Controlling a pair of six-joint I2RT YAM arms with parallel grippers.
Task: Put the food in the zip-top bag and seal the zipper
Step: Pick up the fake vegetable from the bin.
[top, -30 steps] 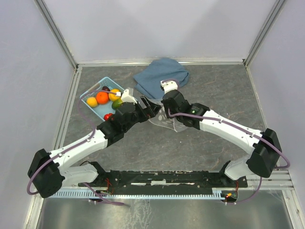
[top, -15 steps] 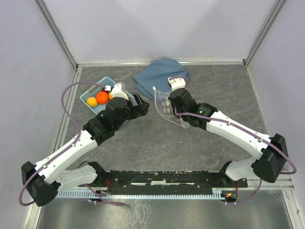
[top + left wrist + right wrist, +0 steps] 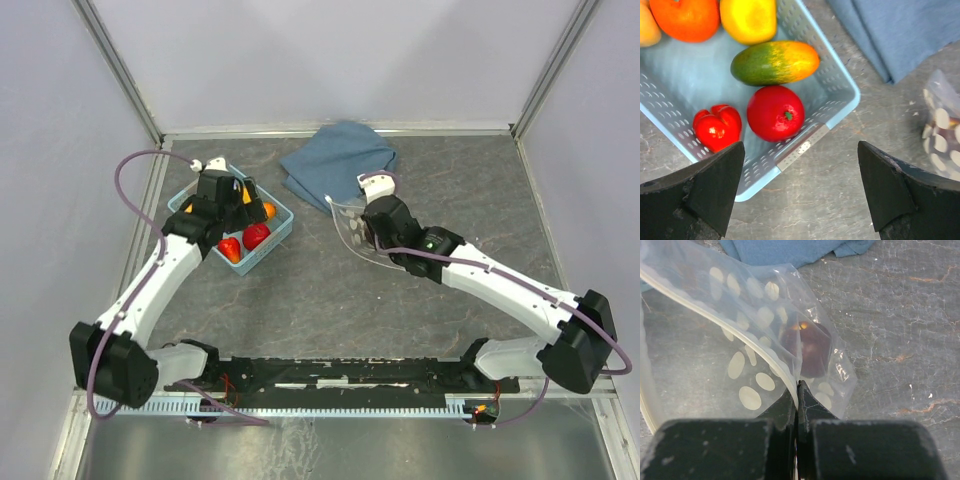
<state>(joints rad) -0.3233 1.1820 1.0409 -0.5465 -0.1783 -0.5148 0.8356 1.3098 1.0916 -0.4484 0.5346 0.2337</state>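
Note:
The zip-top bag (image 3: 765,305), clear with white dots, hangs from my right gripper (image 3: 797,390), which is shut on its edge by the pale zipper strip (image 3: 705,309). A dark purple fruit (image 3: 807,350) lies inside it. In the top view the bag (image 3: 350,225) is held just above the table by the right gripper (image 3: 366,218). My left gripper (image 3: 800,195) is open and empty over the basket, also in the top view (image 3: 248,203). Below it lie a red apple (image 3: 776,112), a red fruit (image 3: 717,127), a green-orange fruit (image 3: 775,62), a yellow fruit (image 3: 749,19) and an orange fruit (image 3: 687,17).
The light-blue basket (image 3: 278,228) sits at the left of the table, its rim (image 3: 805,147) between my left fingers. The folded blue cloth (image 3: 338,160) lies at the back, just behind the bag, and shows in the left wrist view (image 3: 900,30).
My left arm has swung left, away from the bag, and now hovers over the basket. My right gripper has kept hold of the bag and raised it slightly.

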